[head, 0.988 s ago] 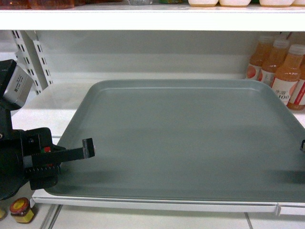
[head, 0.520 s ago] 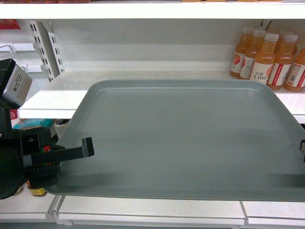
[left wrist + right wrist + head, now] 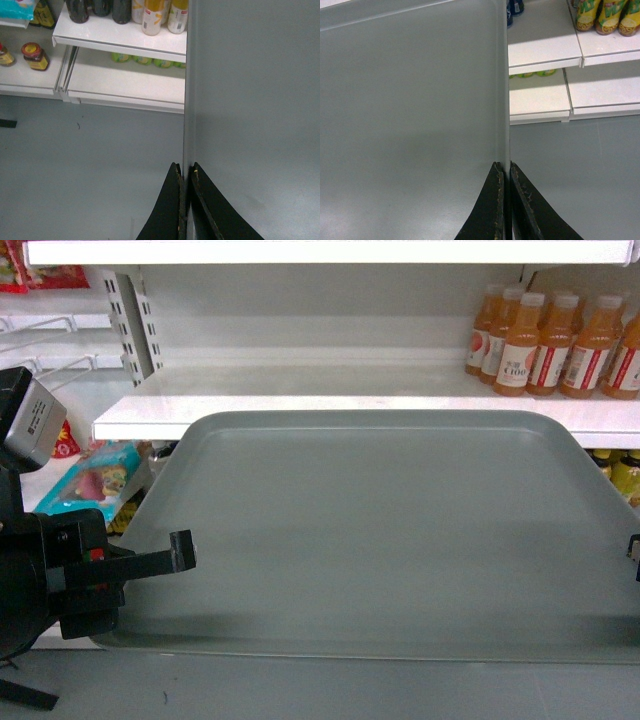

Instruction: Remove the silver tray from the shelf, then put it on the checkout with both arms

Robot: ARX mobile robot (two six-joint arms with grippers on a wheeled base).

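Observation:
The silver tray (image 3: 380, 530) is a large grey-green rectangle held level in the air in front of the shelf (image 3: 300, 405), over grey floor. My left gripper (image 3: 183, 552) is shut on its left rim, and the left wrist view shows both fingers pinching that edge (image 3: 185, 167) with the tray (image 3: 250, 100) to the right. My right gripper (image 3: 634, 545) barely shows at the tray's right rim; in the right wrist view it is shut on that edge (image 3: 504, 166), with the tray (image 3: 410, 100) to the left. The checkout is out of view.
Orange juice bottles (image 3: 545, 330) stand at the right of the shelf. Snack bags (image 3: 95, 480) lie on a lower board at left. Lower shelf boards carry jars (image 3: 34, 55) and bottles (image 3: 150, 15), and yellow-labelled bottles (image 3: 605, 17). Grey floor (image 3: 90, 165) lies below the tray.
The tray, which lay on the shelf board a second ago, now hangs clear of it. The shelving has drawn back and more of it shows. Both grippers keep the same hold.

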